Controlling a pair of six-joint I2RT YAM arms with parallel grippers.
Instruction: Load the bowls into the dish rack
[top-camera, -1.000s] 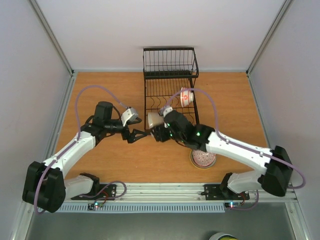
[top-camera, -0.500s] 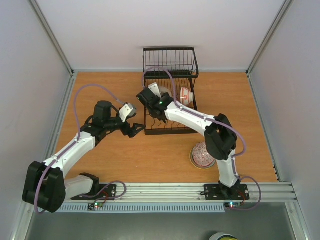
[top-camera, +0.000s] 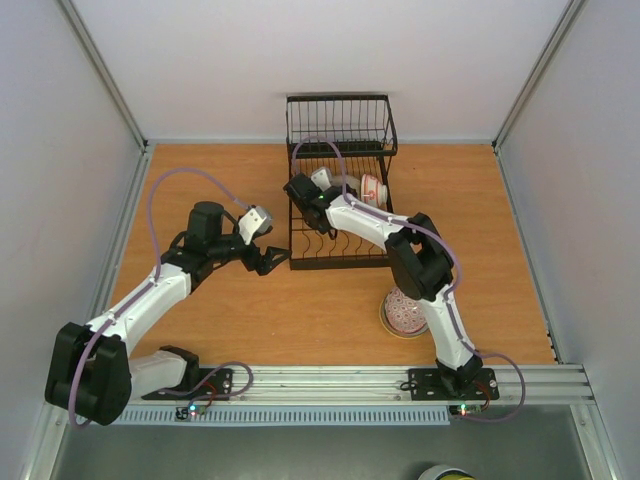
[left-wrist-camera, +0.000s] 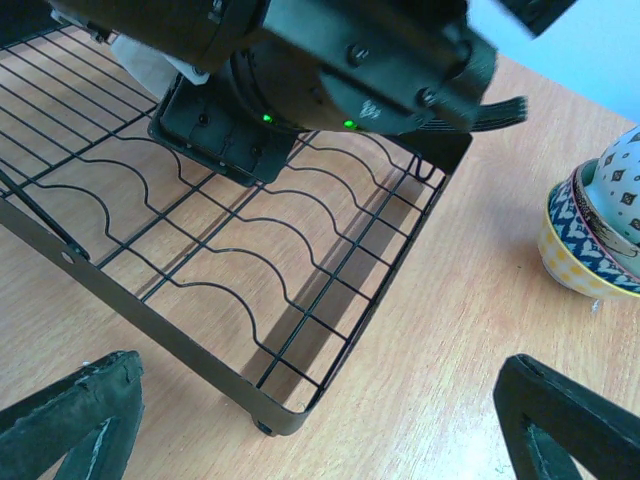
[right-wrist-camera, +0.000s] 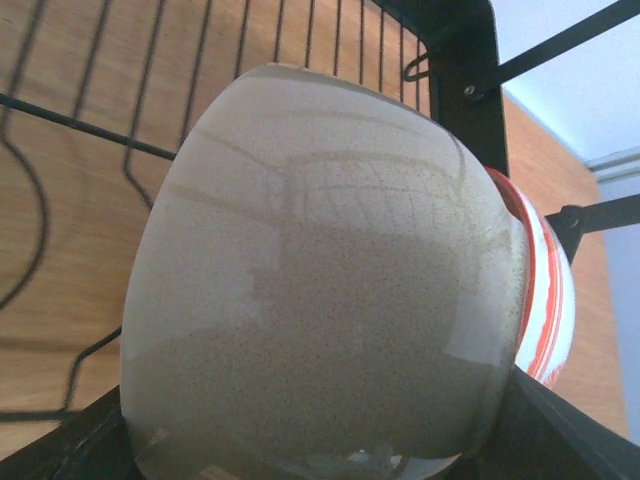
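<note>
Since my right pincer (top-camera: 310, 190) is clamped partway open on the cream bowl (right-wrist-camera: 320, 280), right over the dish rack (top-camera: 340, 250), I'd ease it down slow into a divider (left-wrist-camera: 250, 262), tilted, watching the red-striped bowl (right-wrist-camera: 535, 290) crowding its right side.

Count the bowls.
5: a cream bowl in the right gripper at the rack, a red-striped bowl beside it, three in a stack on the table, which may hide more.

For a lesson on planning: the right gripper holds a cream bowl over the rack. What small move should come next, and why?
Probably ease the cream bowl down into the rack: the right gripper holds it right beside the red-striped bowl, above the wires, seemingly not yet seated.
</note>
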